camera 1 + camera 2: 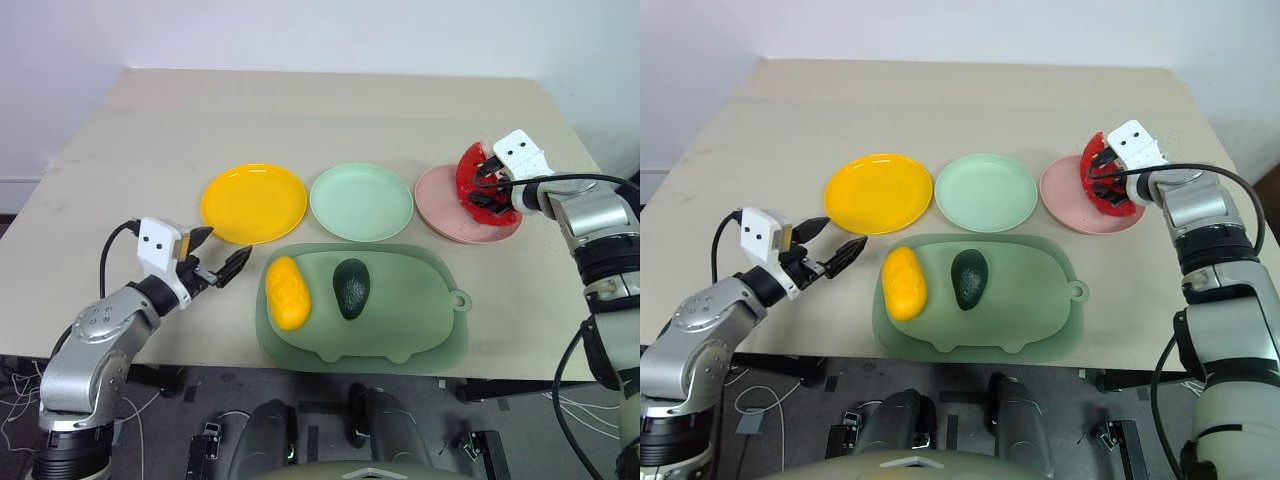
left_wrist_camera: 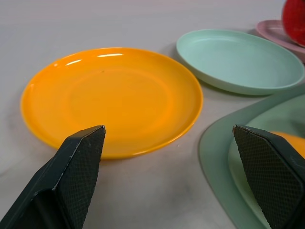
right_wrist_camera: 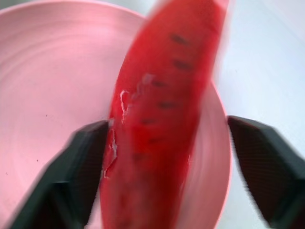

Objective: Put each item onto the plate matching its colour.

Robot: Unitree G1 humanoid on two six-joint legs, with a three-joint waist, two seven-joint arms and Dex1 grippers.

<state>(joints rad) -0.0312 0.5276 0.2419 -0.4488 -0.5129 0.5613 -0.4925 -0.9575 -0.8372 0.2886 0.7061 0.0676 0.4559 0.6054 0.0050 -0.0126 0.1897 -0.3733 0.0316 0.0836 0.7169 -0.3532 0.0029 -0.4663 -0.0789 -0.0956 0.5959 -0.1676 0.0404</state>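
The bench (image 1: pixel 150 130) is carrying a large green tray (image 1: pixel 420 320) near its front edge. Behind the tray, the yellow plate (image 1: pixel 254 203), mint plate (image 1: pixel 361 201) and pink plate (image 1: pixel 440 205) are sitting in a row. The yellow mango (image 1: pixel 288 292) and dark avocado (image 1: pixel 351 288) are lying on the tray. The watermelon wedge (image 3: pixel 157 119) is standing over the pink plate between the spread fingers of the right pincer (image 1: pixel 489 186). The left pincer (image 1: pixel 217 257) is hovering wide open and empty, beside the yellow plate.
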